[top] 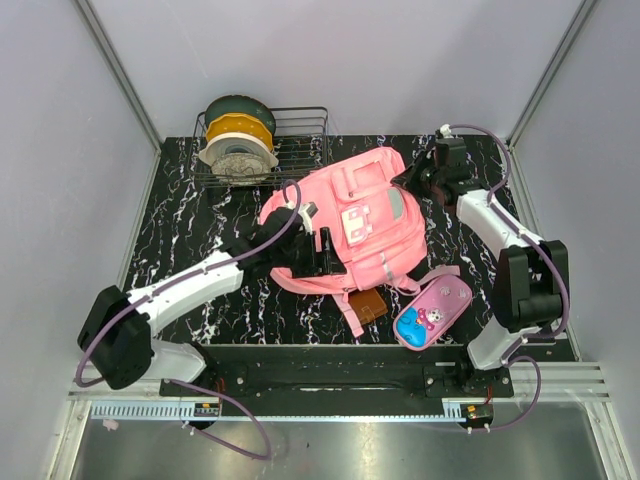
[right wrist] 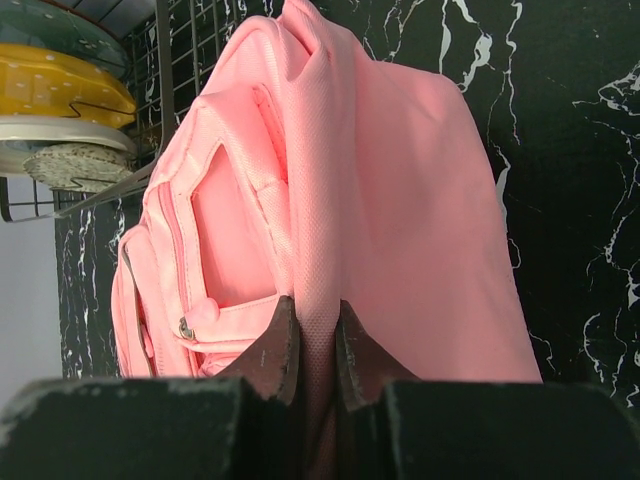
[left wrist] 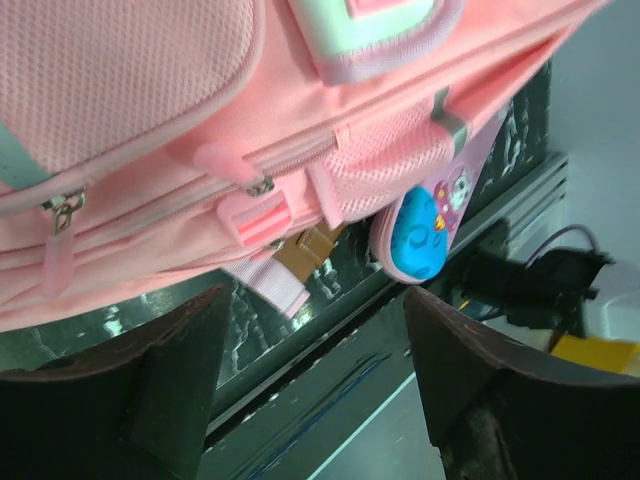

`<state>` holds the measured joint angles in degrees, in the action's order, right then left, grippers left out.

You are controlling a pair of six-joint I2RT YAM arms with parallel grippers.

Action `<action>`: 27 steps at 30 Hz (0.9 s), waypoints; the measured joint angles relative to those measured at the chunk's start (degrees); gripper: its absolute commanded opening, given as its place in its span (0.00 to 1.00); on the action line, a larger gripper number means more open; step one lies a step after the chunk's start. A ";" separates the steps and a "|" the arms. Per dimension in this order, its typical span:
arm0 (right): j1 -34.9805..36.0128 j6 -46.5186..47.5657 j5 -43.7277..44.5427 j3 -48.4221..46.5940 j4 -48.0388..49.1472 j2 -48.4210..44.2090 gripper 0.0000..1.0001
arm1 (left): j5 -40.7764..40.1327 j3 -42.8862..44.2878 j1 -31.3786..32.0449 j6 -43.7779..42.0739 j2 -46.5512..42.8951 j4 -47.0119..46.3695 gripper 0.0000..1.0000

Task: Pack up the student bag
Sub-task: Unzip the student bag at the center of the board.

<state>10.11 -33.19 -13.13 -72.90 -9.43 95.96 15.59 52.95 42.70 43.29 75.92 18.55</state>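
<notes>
The left gripper's (left wrist: 315, 300) jaws stand wide apart with nothing between them. They face the left side of the student bag (top: 365, 215), towards its zip pulls and mesh pocket. Whether the fingertips touch the fabric cannot be told. The right gripper's (right wrist: 315, 312) jaws are pinched together on a raised fold of the bag's pink fabric, at its far right corner.

Just off the bag's near right corner lies a small pink pencil case (top: 433, 312) with a cartoon print and a blue end. It lies slanted, beside one of the bag's loose pink straps. To the left of the case, against the bag's near edge, a flat brown thing (top: 368, 305) shows partly from under a strap. What it is cannot be told.

The bag itself lies flat about the middle of the black, white-veined table (top: 200, 200). Its front pockets and white-and-grey patch face up.

Beyond the bag's far left corner stands a wire rack (top: 300, 150). Round green, yellow and white discs (top: 238, 140) are stacked at the end of the rack farthest from the bag.
</notes>
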 measured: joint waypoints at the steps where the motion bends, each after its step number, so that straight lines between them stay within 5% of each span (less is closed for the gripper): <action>1: 0.00 0.00 0.07 0.28 0.15 -0.20 0.00 | -0.20 -0.33 0.02 1.68 0.48 -0.98 0.72; 8: 0.00 -0.13 0.66 4.31 1.64 -4.17 0.00 | -2.25 -0.72 0.00 14.40 5.84 -7.85 0.69; 17: 0.00 -0.31 1.40 7.52 2.73 -7.41 0.00 | -9.16 0.94 0.28 22.49 9.14 -4.11 0.58; 27: 0.00 -0.72 1.51 8.48 3.48 -8.26 0.00 | -13.79 1.62 0.44 24.55 9.86 -0.55 0.29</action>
<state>10.11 -33.91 -11.62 -64.42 -5.96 87.70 1.80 54.57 43.13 67.83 85.78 18.00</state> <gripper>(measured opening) 0.143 0.338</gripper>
